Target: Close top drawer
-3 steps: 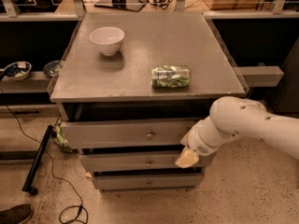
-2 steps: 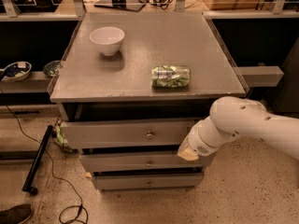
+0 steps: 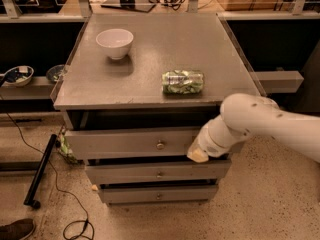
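Observation:
The top drawer (image 3: 125, 143) is a wide grey front with a small round metal knob (image 3: 160, 145) at its centre. It stands pulled out a little from the grey cabinet, with a dark gap above it. My gripper (image 3: 198, 155) is at the end of the white arm (image 3: 265, 121) that comes in from the right. It is against the right part of the drawer front, to the right of the knob.
Two more grey drawer fronts (image 3: 159, 173) sit below the top one. On the cabinet top (image 3: 100, 84) stand a white bowl (image 3: 115, 43) at the back left and a green packet (image 3: 183, 82) at the front right. A black pole (image 3: 40, 171) and a cable lie on the floor at left.
The gripper has shifted a little forward toward the drawer front. The drawer shows no clear change in how far it is out.

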